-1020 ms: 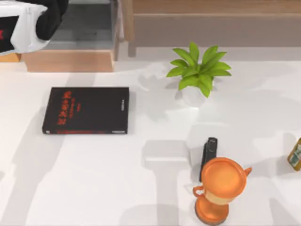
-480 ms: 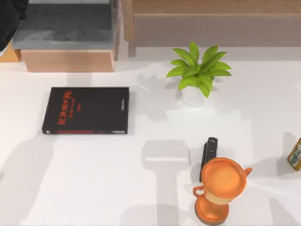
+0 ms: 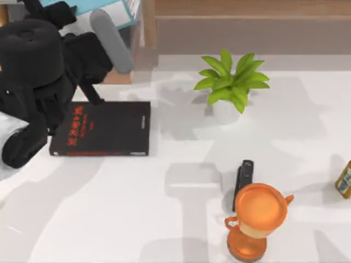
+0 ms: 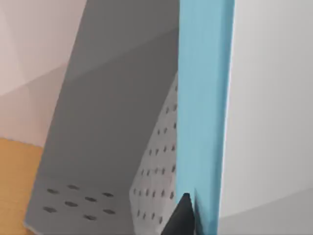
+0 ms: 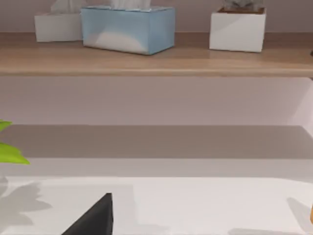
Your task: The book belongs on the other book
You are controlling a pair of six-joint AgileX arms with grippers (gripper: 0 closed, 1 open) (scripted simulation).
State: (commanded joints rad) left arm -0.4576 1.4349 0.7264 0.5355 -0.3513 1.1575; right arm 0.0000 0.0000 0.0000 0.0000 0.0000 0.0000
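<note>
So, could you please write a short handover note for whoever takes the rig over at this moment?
Left gripper: at the table's far left, above the wooden box, carrying the light-blue book; a fingertip rests against its cover, so it appears shut on it.
Right arm: parked, its wrist camera facing the back shelf; finger state cannot be told.
Black book: flat on the table, left of the potted plant, partly under the left arm.
Done: light-blue book picked up and held in the air.
Left: bring it over the black book, lower it flat on top, release, withdraw.
</note>
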